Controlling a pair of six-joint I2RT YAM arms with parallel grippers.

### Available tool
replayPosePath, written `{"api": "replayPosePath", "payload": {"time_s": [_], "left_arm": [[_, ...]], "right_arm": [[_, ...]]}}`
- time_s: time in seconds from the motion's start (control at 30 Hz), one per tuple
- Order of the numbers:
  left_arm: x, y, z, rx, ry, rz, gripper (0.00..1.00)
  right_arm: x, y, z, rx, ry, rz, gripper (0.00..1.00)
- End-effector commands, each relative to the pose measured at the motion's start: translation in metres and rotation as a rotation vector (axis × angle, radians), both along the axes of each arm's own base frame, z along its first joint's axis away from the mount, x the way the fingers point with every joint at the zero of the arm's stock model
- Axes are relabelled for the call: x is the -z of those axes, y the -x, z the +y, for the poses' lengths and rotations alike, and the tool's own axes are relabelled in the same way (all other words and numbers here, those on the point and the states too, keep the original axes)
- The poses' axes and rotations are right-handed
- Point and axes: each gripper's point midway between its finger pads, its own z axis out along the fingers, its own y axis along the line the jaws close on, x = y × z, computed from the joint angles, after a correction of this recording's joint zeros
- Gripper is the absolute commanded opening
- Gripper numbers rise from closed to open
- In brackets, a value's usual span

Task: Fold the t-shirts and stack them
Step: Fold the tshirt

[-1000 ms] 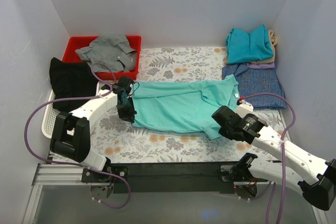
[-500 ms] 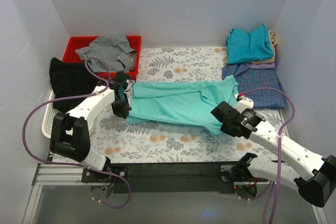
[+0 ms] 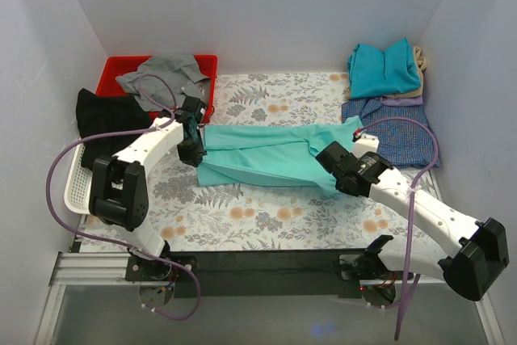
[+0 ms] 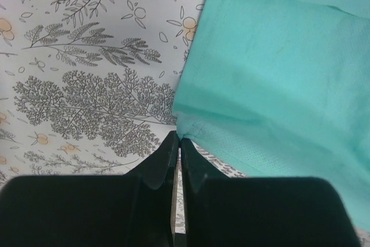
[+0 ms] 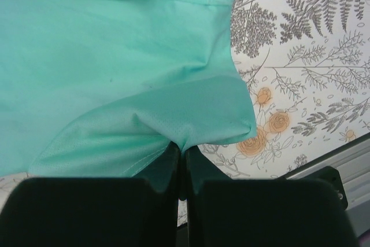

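The mint-green t-shirt lies across the middle of the flowered table, its near edge lifted and carried toward the far side. My left gripper is shut on the shirt's left near corner. My right gripper is shut on the shirt's right near edge. The shirt fills the right side of the left wrist view and the upper left of the right wrist view. A teal-blue shirt lies folded on beige and lavender shirts at the back right, beside a blue check shirt.
A red bin at the back left holds a grey garment. A black garment lies on a white basket at the left. White walls close in the table. A black rail runs along the near edge.
Both grippers have moved away from the near edge toward the back, carrying the mint-green shirt's near edge with them. The shirt now looks narrower from front to back.
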Motion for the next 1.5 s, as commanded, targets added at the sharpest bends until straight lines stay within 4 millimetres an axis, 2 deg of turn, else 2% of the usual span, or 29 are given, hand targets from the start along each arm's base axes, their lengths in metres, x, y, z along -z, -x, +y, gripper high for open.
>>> {"api": "replayPosePath", "payload": {"time_s": [0.0, 0.13, 0.4, 0.43, 0.5, 0.53, 0.57, 0.63, 0.7, 0.73, 0.83, 0.87, 0.9, 0.97, 1.0, 1.07, 1.1, 1.13, 1.2, 1.33, 1.47], "left_arm": [[-0.006, -0.022, 0.004, 0.000, -0.028, -0.062, 0.00], [-0.003, -0.040, 0.002, -0.002, -0.043, -0.073, 0.00], [0.012, -0.059, 0.000, -0.004, -0.066, -0.063, 0.00], [0.017, -0.059, 0.000, -0.003, -0.072, -0.052, 0.00], [0.020, -0.061, 0.001, -0.008, -0.081, -0.049, 0.00], [0.021, -0.062, 0.002, -0.011, -0.088, -0.046, 0.04], [0.023, -0.062, 0.005, -0.022, -0.108, -0.040, 0.15], [0.022, -0.064, 0.011, -0.041, -0.139, -0.046, 0.26], [0.014, -0.069, 0.021, -0.076, -0.195, -0.081, 0.37], [0.011, -0.071, 0.024, -0.084, -0.208, -0.093, 0.40], [-0.008, -0.085, 0.023, -0.095, -0.201, -0.155, 0.43], [-0.012, -0.086, 0.023, -0.100, -0.196, -0.162, 0.43], [-0.020, -0.088, 0.017, -0.083, -0.164, -0.179, 0.43], [-0.029, -0.094, 0.007, -0.049, -0.110, -0.213, 0.42], [-0.033, -0.093, -0.005, -0.007, -0.046, -0.214, 0.43], [-0.034, -0.093, -0.024, 0.058, 0.047, -0.218, 0.41], [-0.034, -0.092, -0.031, 0.080, 0.081, -0.216, 0.40], [-0.036, -0.089, -0.046, 0.120, 0.162, -0.215, 0.40], [-0.032, -0.081, -0.061, 0.158, 0.236, -0.188, 0.39], [-0.031, -0.069, -0.090, 0.225, 0.393, -0.157, 0.39], [-0.018, -0.065, -0.099, 0.235, 0.410, -0.112, 0.39]], "right_arm": [[-0.019, -0.027, -0.012, 0.011, 0.074, -0.099, 0.06], [-0.012, -0.044, -0.015, -0.003, 0.093, -0.091, 0.07], [0.004, -0.079, -0.016, -0.051, 0.107, -0.064, 0.07], [0.008, -0.083, -0.014, -0.055, 0.107, -0.056, 0.10], [0.013, -0.088, -0.014, -0.073, 0.112, -0.042, 0.18], [0.016, -0.091, -0.014, -0.079, 0.125, -0.030, 0.38], [0.015, -0.096, -0.015, -0.078, 0.128, -0.040, 0.55], [0.010, -0.105, -0.017, -0.091, 0.162, -0.051, 0.78], [-0.001, -0.119, -0.014, -0.116, 0.169, -0.101, 0.81], [-0.014, -0.127, -0.017, -0.115, 0.192, -0.136, 0.83], [-0.040, -0.144, -0.022, -0.118, 0.194, -0.205, 0.84], [-0.043, -0.146, -0.024, -0.126, 0.187, -0.206, 0.84], [-0.041, -0.147, -0.015, -0.165, 0.139, -0.199, 0.84], [-0.036, -0.144, -0.009, -0.187, 0.093, -0.186, 0.83], [-0.030, -0.140, 0.003, -0.230, 0.033, -0.165, 0.83], [-0.018, -0.129, 0.013, -0.268, -0.032, -0.131, 0.81], [-0.011, -0.123, 0.025, -0.296, -0.098, -0.108, 0.80], [-0.008, -0.118, 0.029, -0.302, -0.131, -0.097, 0.78], [0.005, -0.103, 0.039, -0.318, -0.204, -0.051, 0.76], [0.015, -0.081, 0.040, -0.309, -0.259, -0.019, 0.75], [0.028, -0.064, 0.039, -0.309, -0.273, 0.034, 0.74]]}}
